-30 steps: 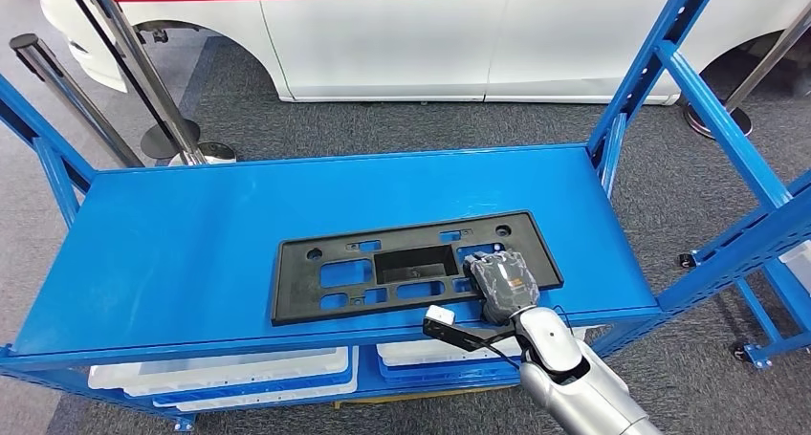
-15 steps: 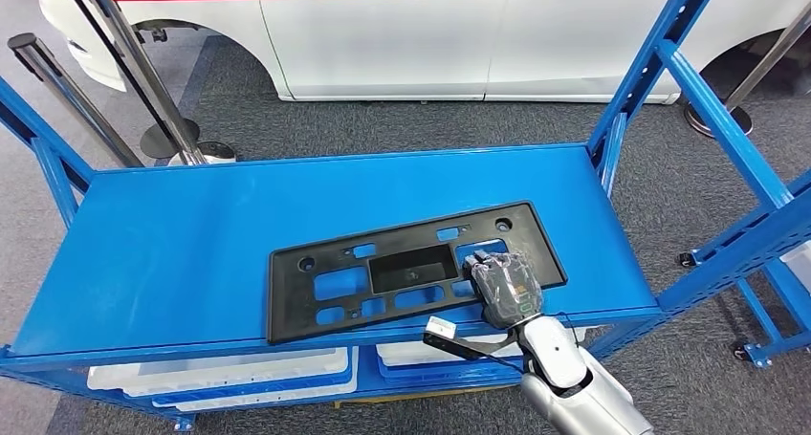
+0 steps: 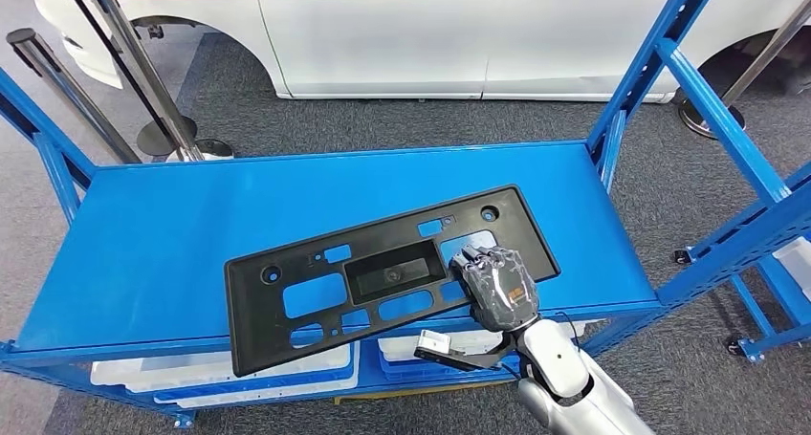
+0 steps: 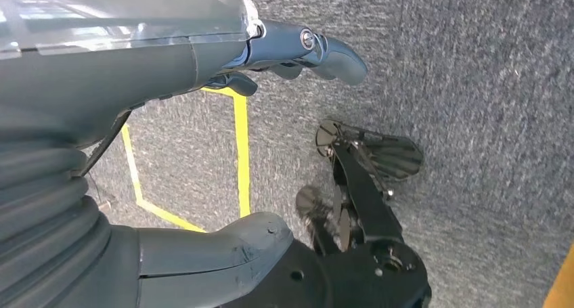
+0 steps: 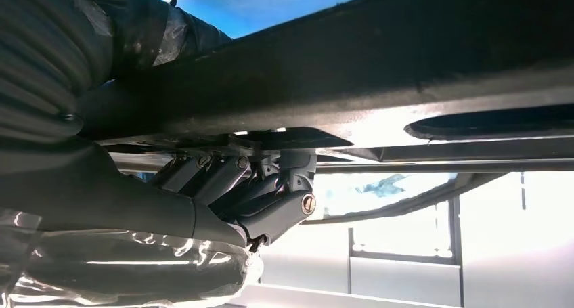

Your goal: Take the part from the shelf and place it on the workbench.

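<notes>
While the lift is under way: the moment is read from the head view and both wrist views.

Part: a flat black plastic plate-holder panel with rectangular cut-outs (image 3: 383, 277) is seen held askew over the blue metal shelf deck (image 3: 191, 225); its near left corner is carried out past the deck's front edge, its far right corner is over the deck; whether the panel is fully clear of the deck cannot be told.

Right hand: the right hand (image 3: 497, 287) is closed on the panel's near right edge, fingers laid over the top face; in the right wrist view the fingers (image 5: 271, 186) are seen curled beneath the dark panel edge (image 5: 379, 57), so a clamp from both faces is judged.

Left hand: the left hand (image 4: 203, 44) is hung over grey carpet (image 4: 487, 84); nothing is held, fingers extended.

Step in hand: withdrawal of the panel from the shelf is judged.

Good practice: since the panel is gripped at one end, droop of the long free end is to be expected; the panel should be raised level before being drawn back, so that the front lip is not caught; the blue upright post (image 3: 660, 62) should be kept clear of.

Risk: rotation within the grip is judged likely if the pull is hurried.
</notes>
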You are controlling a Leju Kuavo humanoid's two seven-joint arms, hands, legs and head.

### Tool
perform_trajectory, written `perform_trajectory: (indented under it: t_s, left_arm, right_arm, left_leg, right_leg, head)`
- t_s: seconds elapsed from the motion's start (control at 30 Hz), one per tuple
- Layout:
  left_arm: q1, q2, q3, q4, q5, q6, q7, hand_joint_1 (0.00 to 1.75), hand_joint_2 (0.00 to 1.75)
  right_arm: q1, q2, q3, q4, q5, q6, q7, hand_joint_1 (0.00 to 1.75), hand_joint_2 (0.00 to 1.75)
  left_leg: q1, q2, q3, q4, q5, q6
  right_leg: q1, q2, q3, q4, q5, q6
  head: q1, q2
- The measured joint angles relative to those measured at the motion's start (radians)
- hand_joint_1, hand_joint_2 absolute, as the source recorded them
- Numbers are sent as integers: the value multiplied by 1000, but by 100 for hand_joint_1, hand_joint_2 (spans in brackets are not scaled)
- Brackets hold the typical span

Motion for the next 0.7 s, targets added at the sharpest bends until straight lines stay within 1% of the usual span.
perform_trajectory:
  t_s: [0.03,0.07,0.1,0.13,0.17,0.2,0.23,0.27,0.3,0.33,0.37,0.4,0.43,0.47,0.5,0.53,0.57,0.6,0.63,0.67,0.7]
  left_arm:
    - [0,0,0,0,-1,1,0,0,175]
    - [0,0,0,0,-1,2,0,0,175]
    - [0,0,0,0,-2,3,0,0,175]
    - [-1,0,0,0,-3,3,0,0,175]
    - [-1,0,0,0,-4,3,0,0,175]
    - [-1,0,0,0,-5,3,0,0,175]
    - [-1,0,0,0,-5,3,0,0,175]
    - [-1,0,0,0,-6,3,0,0,175]
    - [-1,0,0,0,-7,3,0,0,175]
    - [-1,0,0,0,-8,3,0,0,175]
    - [-1,0,0,0,-9,3,-1,0,175]
    - [-1,0,0,0,-10,3,-1,0,175]
    - [-1,0,0,0,-11,3,-1,0,175]
    - [-1,0,0,0,-11,4,-2,0,175]
    - [-1,0,0,0,-12,4,-2,0,175]
    - [-1,0,0,0,-12,4,-2,0,175]
    - [-1,1,0,0,-12,4,-2,0,175]
    - [-1,1,0,0,-13,4,-2,0,175]
    - [-2,1,0,0,-13,4,-3,0,175]
    - [-3,2,0,0,-13,4,-3,0,175]
    - [-3,2,0,0,-13,4,-4,0,175]
  right_arm:
    - [3,-3,0,-10,-9,8,-2,175,175]
    - [4,-7,0,-19,-19,17,-5,175,175]
    - [4,-10,0,-28,-28,26,-8,175,175]
    - [4,-15,0,-37,-36,32,-11,175,175]
    - [4,-18,0,-45,-41,35,-14,175,175]
    - [5,-22,0,-53,-44,37,-16,175,175]
    - [5,-25,0,-60,-47,38,-18,175,175]
    - [5,-26,0,-66,-50,38,-19,175,175]
    - [5,-28,0,-70,-54,38,-20,175,175]
    - [6,-30,0,-74,-62,39,-21,175,175]
    - [6,-32,0,-78,-70,40,-23,175,175]
    - [6,-35,0,-81,-78,42,-25,175,175]
    - [7,-37,0,-83,-86,44,-28,175,175]
    - [8,-39,0,-85,-92,45,-30,175,175]
    - [9,-40,0,-86,-95,45,-31,175,175]
    - [10,-42,0,-87,-97,46,-32,175,175]
    - [12,-43,0,-87,-97,46,-32,175,175]
    - [12,-45,0,-89,-98,46,-32,175,175]
    - [12,-46,0,-91,-101,46,-33,175,175]
    - [13,-48,-1,-94,-105,47,-34,175,175]
    - [13,-49,-1,-97,-112,48,-36,175,175]
  left_leg:
    - [0,0,-2,4,-1,-1]
    - [1,-1,-3,9,-2,-3]
    - [2,-2,-5,14,-4,-6]
    - [1,-3,-8,19,-6,-11]
    - [0,-4,-12,23,-6,-17]
    - [0,-4,-16,25,-5,-23]
    - [-1,-5,-20,26,-1,-29]
    - [-2,-6,-23,27,2,-36]
    - [-2,-6,-29,31,-3,-41]
    - [-2,-6,-37,45,-19,-46]
    - [0,-5,-51,78,-48,-51]
    - [3,-5,-72,130,-88,-56]
    - [6,-5,-94,195,-128,-60]
    - [8,-5,-112,256,-157,-64]
    - [9,-5,-121,295,-169,-67]
    - [10,-5,-112,299,-160,-68]
    - [10,-5,-85,263,-134,-68]
    - [11,-5,-42,196,-100,-66]
    - [11,-5,4,119,-78,-64]
    - [9,-6,41,56,-63,-60]
    - [7,-7,61,16,-58,-57]
  right_leg:
    - [-1,0,3,-8,23,0]
    - [-2,-1,23,-52,61,-1]
    - [-2,-1,52,-117,97,-4]
    - [1,0,79,-176,123,-8]
    - [4,0,96,-218,137,-12]
    - [7,0,103,-238,140,-16]
    - [10,0,102,-242,139,-20]
    - [8,0,99,-247,140,-25]
    - [5,-2,96,-253,143,-32]
    - [2,-3,91,-258,148,-41]
    - [0,-5,84,-262,156,-49]
    - [0,-7,76,-264,163,-55]
    - [1,-8,67,-262,169,-58]
    - [2,-9,57,-260,174,-59]
    - [2,-10,48,-258,179,-58]
    - [3,-11,40,-255,184,-57]
    - [2,-11,33,-253,189,-56]
    - [2,-11,26,-251,195,-53]
    - [3,-11,20,-249,200,-49]
    - [4,-11,16,-249,207,-44]
    - [5,-11,14,-250,214,-38]
  head:
    - [0,0]
    - [0,0]
    - [0,0]
    - [0,0]
    - [0,0]
    - [0,0]
    - [0,0]
    - [0,0]
    - [0,0]
    - [-1,0]
    - [-1,0]
    - [-1,0]
    - [-1,0]
    - [-1,0]
    - [-1,0]
    - [-1,0]
    - [-1,0]
    - [-1,0]
    - [-1,0]
    - [-1,0]
    - [-1,0]
